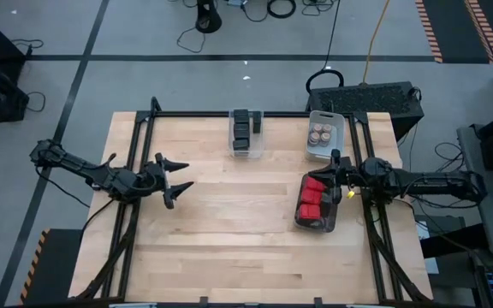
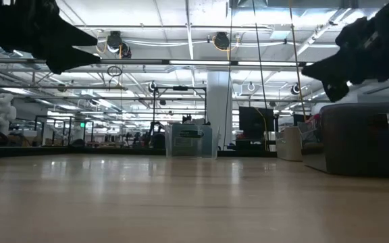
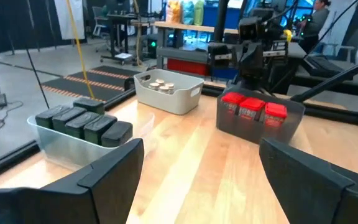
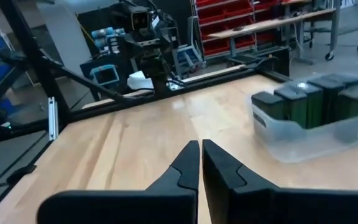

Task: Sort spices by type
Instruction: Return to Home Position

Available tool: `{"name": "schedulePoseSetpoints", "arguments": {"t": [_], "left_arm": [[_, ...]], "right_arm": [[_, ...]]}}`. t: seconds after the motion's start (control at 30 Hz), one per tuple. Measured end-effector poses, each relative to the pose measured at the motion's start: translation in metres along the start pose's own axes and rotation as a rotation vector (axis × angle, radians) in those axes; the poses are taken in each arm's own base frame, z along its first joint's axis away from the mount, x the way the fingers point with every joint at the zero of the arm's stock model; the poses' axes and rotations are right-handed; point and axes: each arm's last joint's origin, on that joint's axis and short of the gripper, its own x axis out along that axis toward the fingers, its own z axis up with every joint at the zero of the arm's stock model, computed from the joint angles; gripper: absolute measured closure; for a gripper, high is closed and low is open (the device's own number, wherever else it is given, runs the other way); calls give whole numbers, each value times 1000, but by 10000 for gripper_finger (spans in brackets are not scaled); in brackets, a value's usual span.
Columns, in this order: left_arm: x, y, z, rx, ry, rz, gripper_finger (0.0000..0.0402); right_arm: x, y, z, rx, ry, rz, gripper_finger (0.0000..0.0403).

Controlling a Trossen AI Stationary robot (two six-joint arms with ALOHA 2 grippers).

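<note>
The spices sit sorted in three bins. Dark grey-black tins (image 1: 245, 130) fill a clear bin (image 3: 55, 146) at the table's far middle. Round tan-topped jars (image 1: 321, 133) stand in a white bin (image 3: 182, 99) at the far right. Red tins (image 1: 313, 198) stand in a dark bin (image 3: 291, 121) at the right. My left gripper (image 1: 178, 174) hovers open over the left part of the table, pointing right; nothing lies between its fingers (image 3: 197, 158). My right gripper (image 1: 330, 171) hangs shut above the far end of the dark bin, pointing left (image 4: 201, 152).
Bare wood stretches across the middle and near part of the table (image 1: 229, 239). In the low view both arms hang well above the tabletop, with the dark bin (image 2: 363, 138) close on the right and the clear bin (image 2: 191, 142) farther back. A black frame borders the table.
</note>
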Motion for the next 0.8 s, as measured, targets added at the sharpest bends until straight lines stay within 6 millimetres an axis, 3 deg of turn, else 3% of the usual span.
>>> {"name": "schedulePoseSetpoints", "arguments": {"t": [0.17, 0.3, 0.6, 0.8], "left_arm": [[0, 0, 0, 1, 4, -7, 75], [0, 0, -4, 3, 2, -10, 75], [0, 5, -36, -44, 45, -4, 75], [0, 6, -38, -25, 26, -8, 75]], "right_arm": [[0, -3, -14, 39, 9, 10, 403], [0, -2, -11, 5, -9, 36, 403], [-1, -2, -14, -20, 21, 57, 403], [-1, -2, -15, -23, 32, 48, 403]]}}
